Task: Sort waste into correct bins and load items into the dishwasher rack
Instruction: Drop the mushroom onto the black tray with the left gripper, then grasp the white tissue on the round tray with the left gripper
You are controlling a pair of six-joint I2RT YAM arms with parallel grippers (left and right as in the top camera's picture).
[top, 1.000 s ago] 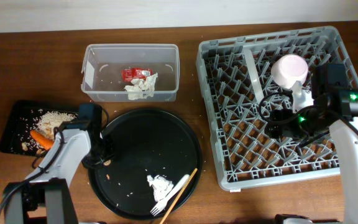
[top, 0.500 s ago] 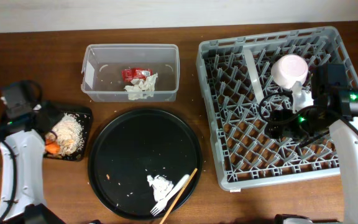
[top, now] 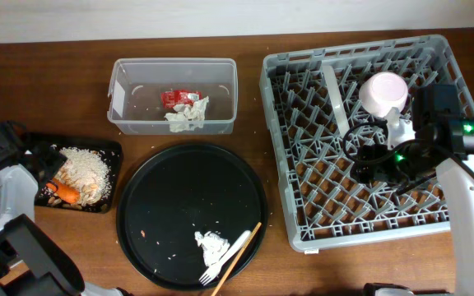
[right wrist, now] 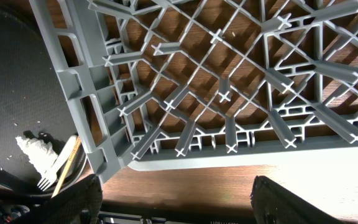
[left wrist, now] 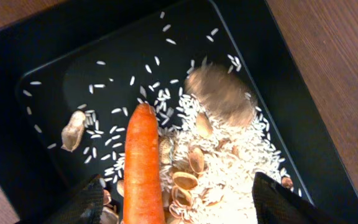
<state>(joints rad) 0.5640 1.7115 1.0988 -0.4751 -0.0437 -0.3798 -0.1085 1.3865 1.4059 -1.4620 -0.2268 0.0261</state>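
left tool (left wrist: 180,204) gaped wide and empty over the shallow black tray (left wrist: 36,56). right tool (right wrist: 176,200), equally wide above the dishwasher rack (top: 303,238), sat nearer the wooden chopstick (right wrist: 67,165), which lay diagonally beside the white plastic fork (right wrist: 47,179).

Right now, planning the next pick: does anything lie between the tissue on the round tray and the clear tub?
Nothing visible does: only round tray floor lies between tissue and clear tub. The fork and chopstick lie on the tissue's far side.
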